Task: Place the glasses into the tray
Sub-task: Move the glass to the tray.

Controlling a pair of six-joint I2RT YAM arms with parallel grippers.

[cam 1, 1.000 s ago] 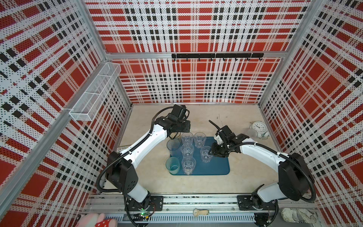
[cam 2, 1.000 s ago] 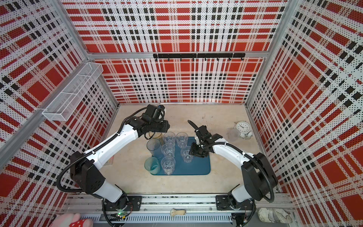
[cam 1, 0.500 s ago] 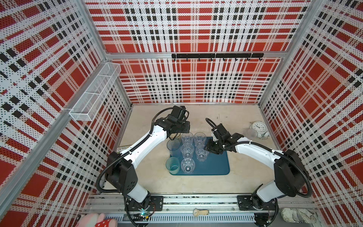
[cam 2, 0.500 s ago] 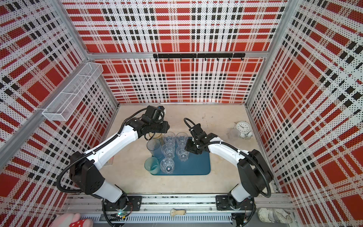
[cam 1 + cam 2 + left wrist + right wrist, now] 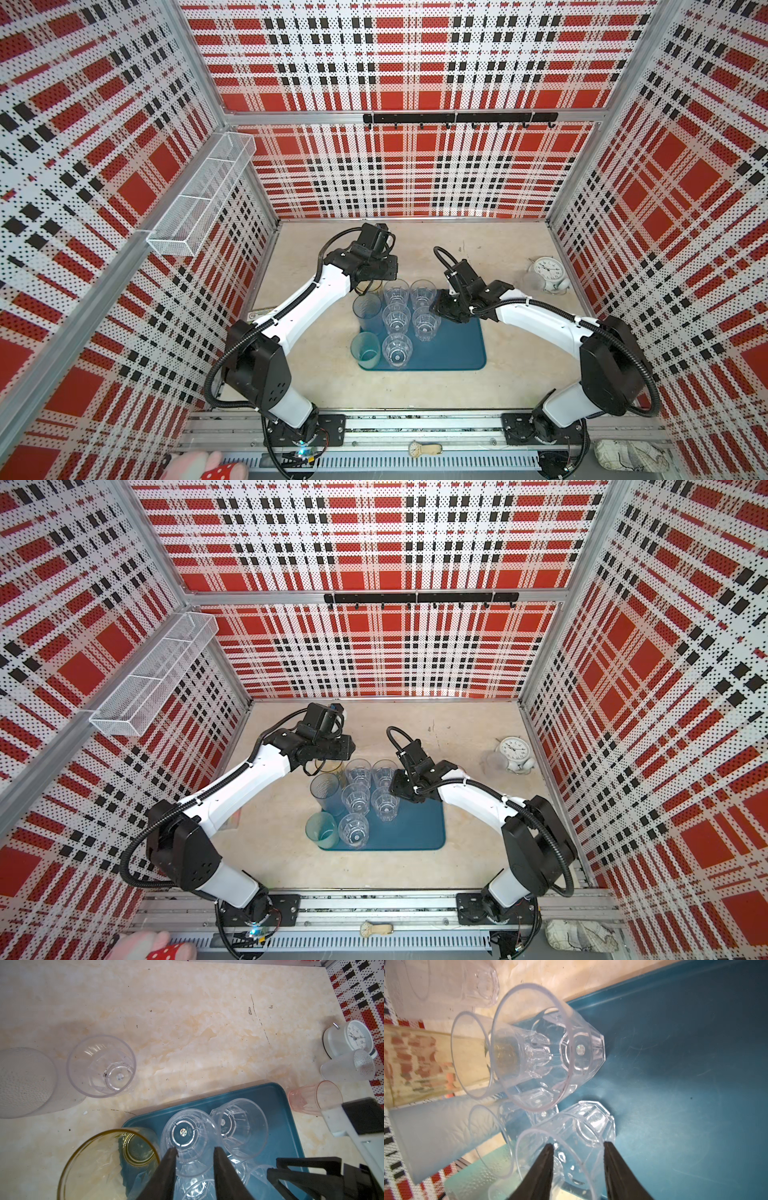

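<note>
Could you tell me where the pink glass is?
In the left wrist view, the pink glass sits on the table on the robot's right, just off the teal tray, near the frosted glass and alarm clock.

Lab robot cell (plaid perforated walls (image 5: 415, 174), aluminium frame (image 5: 291, 118)).

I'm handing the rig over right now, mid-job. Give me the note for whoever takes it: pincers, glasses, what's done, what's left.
Left pincer: jaws apart over a clear glass at the tray's far end; grip cannot be told.
Right pincer: open at the rim of another clear glass standing on the tray.
Done: eight glasses on the tray: five clear ones, amber, grey-blue, teal.
Left, on the table: pink, a frosted one by the clock, a smooth clear one, another frosted one.
</note>
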